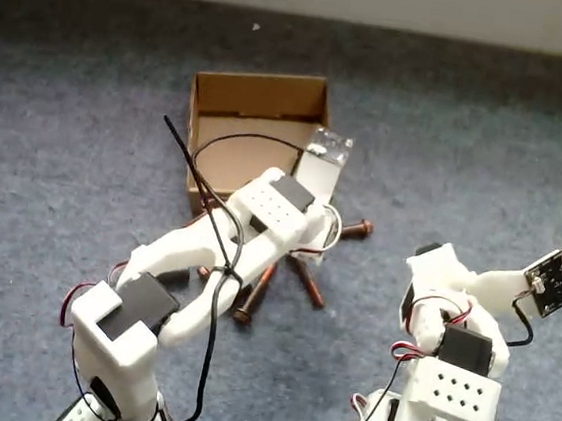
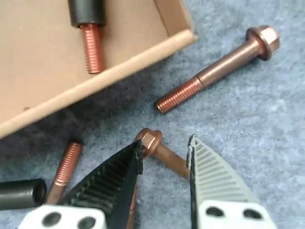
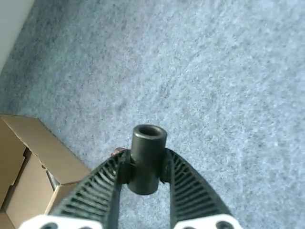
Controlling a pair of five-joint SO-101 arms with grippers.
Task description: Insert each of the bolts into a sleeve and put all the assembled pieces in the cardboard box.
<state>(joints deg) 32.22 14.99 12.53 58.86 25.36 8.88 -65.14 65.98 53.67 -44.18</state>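
Copper-coloured metal bolt beside the brown cardboard box seems next: the open left gripper straddling it should close, while the right gripper clamps a black tubular sleeve.

Soft, even daylight is spreading over the carpet, and nothing is glaring harshly. In the high view my left arm is laying a faint, diffuse shadow beneath itself. Near my left pincer the cardboard box wall is throwing a darker band onto the carpet, and a bolt is gleaming along its shank. The sleeve in my right pincer is catching a dull sheen on its rim.
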